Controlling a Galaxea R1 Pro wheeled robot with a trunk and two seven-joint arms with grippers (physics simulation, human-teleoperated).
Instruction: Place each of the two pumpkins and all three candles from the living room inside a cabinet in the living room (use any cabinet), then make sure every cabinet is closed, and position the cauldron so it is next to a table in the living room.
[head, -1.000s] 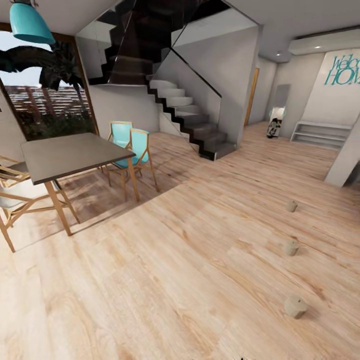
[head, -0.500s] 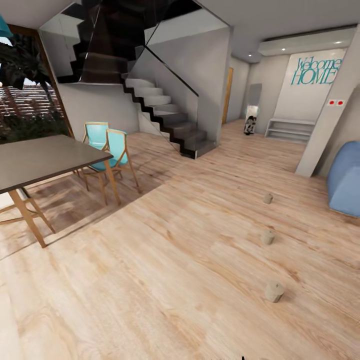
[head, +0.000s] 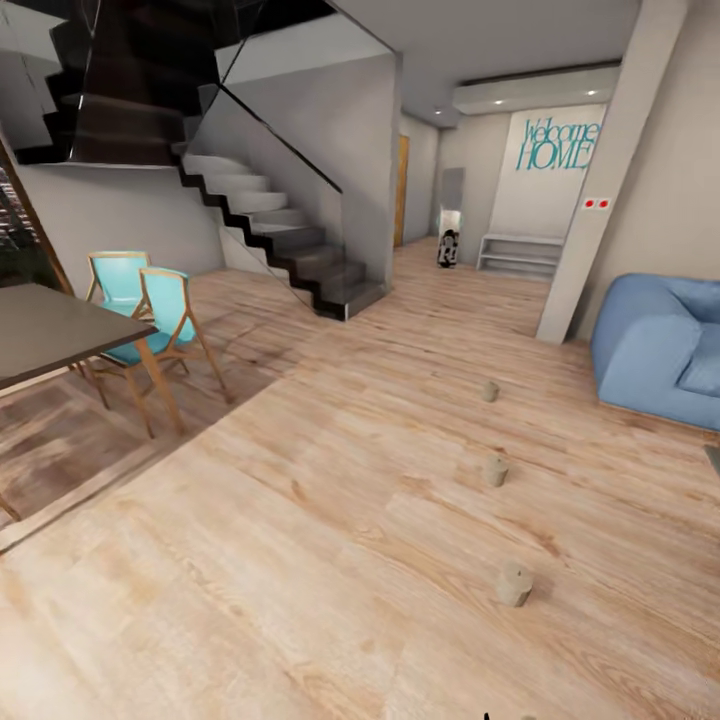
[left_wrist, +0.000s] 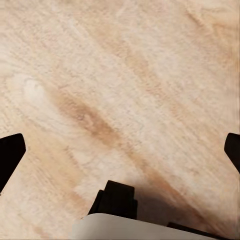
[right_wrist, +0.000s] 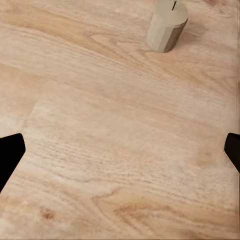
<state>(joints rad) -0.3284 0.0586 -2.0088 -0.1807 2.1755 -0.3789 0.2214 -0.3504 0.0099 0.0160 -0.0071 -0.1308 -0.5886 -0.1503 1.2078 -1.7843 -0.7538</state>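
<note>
1. Your three candles stand upright on the wooden floor (head: 330, 560), in a loose line running away from you, right of centre in the head view: the nearest candle (head: 515, 584), the middle candle (head: 496, 469) and the farthest candle (head: 489, 391), each well apart from the next.
2. The right wrist view shows one candle (right_wrist: 167, 26) upright on the planks, with a thin dark wick on top.
3. Your right gripper (right_wrist: 120, 150) has its fingers (right_wrist: 10, 152) spread wide and holds nothing.
4. Your left gripper (left_wrist: 120, 150) is likewise wide open, its fingers (left_wrist: 10, 152) at the frame edges over bare floor.
5. A blue sofa (head: 660, 350) sits to the right, beyond the candles.
6. To the left stand a dark dining tabletop (head: 45, 330) and two turquoise chairs (head: 150, 315).
7. A dark staircase (head: 280, 230) rises behind them.
</note>
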